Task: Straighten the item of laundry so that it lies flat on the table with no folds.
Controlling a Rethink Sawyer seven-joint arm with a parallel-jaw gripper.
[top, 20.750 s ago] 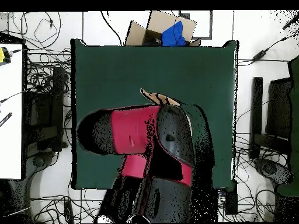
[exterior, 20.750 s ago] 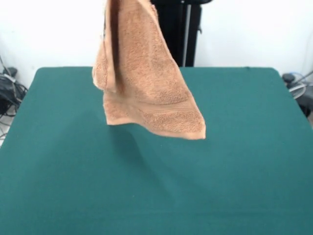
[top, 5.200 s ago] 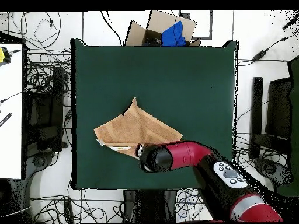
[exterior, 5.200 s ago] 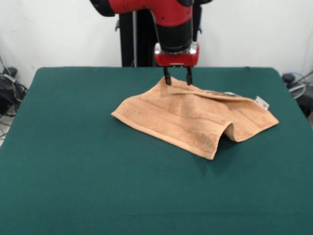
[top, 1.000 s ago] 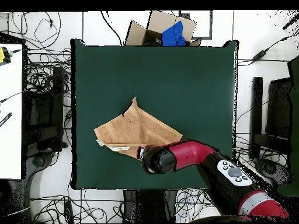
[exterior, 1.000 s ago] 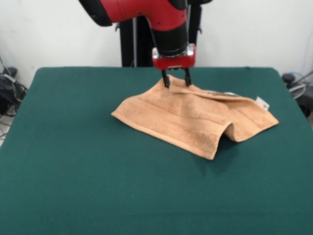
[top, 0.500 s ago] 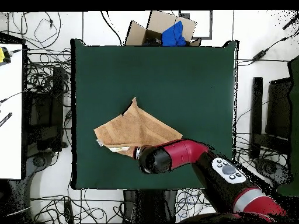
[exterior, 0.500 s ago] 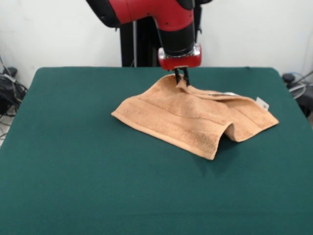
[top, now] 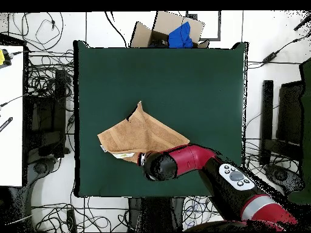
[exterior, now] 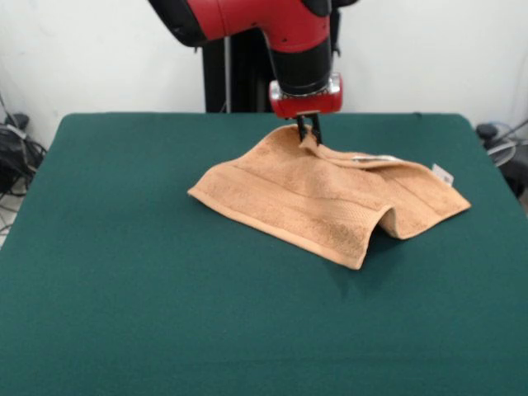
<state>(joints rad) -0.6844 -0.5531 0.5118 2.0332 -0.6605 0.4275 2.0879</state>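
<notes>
The tan terry towel [exterior: 330, 196] lies on the dark green table [exterior: 165, 313], folded over on itself with a raised fold at its front right and a white tag [exterior: 443, 174] at the right corner. My gripper [exterior: 307, 132] hangs from the red arm at the towel's far edge, shut on a pinch of that edge. In the overhead view the towel [top: 136, 132] shows as a folded, pointed shape, and the arm's end [top: 159, 166] covers its edge nearest the robot, hiding the gripper there.
A cardboard box with blue cloth [top: 173, 33] sits beyond the table's far edge in the overhead view. Cables and equipment surround the table on the floor. The black pedestal [exterior: 235, 74] stands behind the table.
Since about five seconds ago the gripper has closed on the towel's far edge. Over the last half second the arm shifted only slightly; the towel has not moved.
</notes>
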